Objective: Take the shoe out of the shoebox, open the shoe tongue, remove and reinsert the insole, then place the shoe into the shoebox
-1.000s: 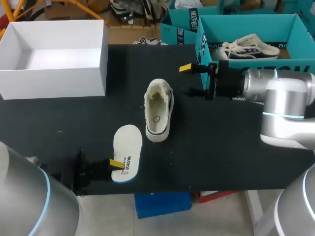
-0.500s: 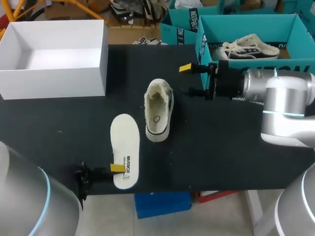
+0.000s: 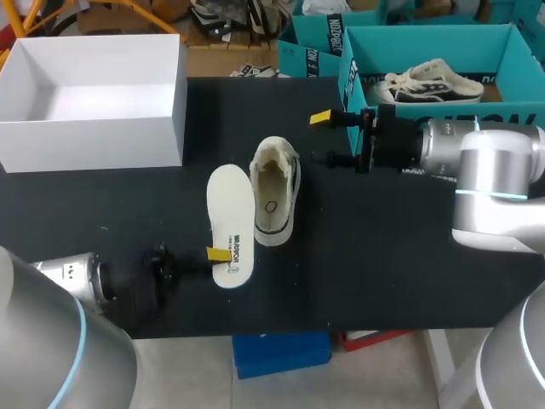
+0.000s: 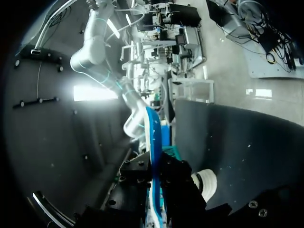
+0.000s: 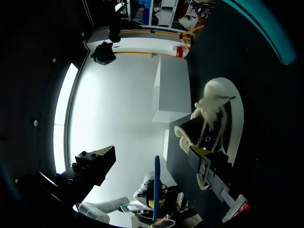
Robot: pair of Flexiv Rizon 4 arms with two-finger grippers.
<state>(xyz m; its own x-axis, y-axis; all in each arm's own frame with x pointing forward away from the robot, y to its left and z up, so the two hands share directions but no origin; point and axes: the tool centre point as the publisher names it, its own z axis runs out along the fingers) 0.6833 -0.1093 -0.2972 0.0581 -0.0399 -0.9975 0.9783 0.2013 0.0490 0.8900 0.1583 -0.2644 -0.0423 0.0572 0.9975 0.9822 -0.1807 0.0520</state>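
White shoebox (image 3: 94, 94) sat at table's (image 3: 383, 256) far-left corner, well apart from shoe (image 3: 274, 198) mid-table. L gripper (image 3: 220, 254) clamped white insole (image 3: 230, 223) alongside shoe; R gripper (image 3: 325, 138), jaws apart, near its other side. Shoe white, fleece-lined, opening up.

Insole (image 3: 230, 226), head view: dark print block across heel end, looks like two short lines, letters small (sits just beside yellow tip of left tool (image 3: 218, 255)). Shoe (image 3: 274, 198): small dark oval mark on footbed near heel, contents not legible. Wrist views: insole seen edge-on, print face hidden. Readable text: WARRIOR.
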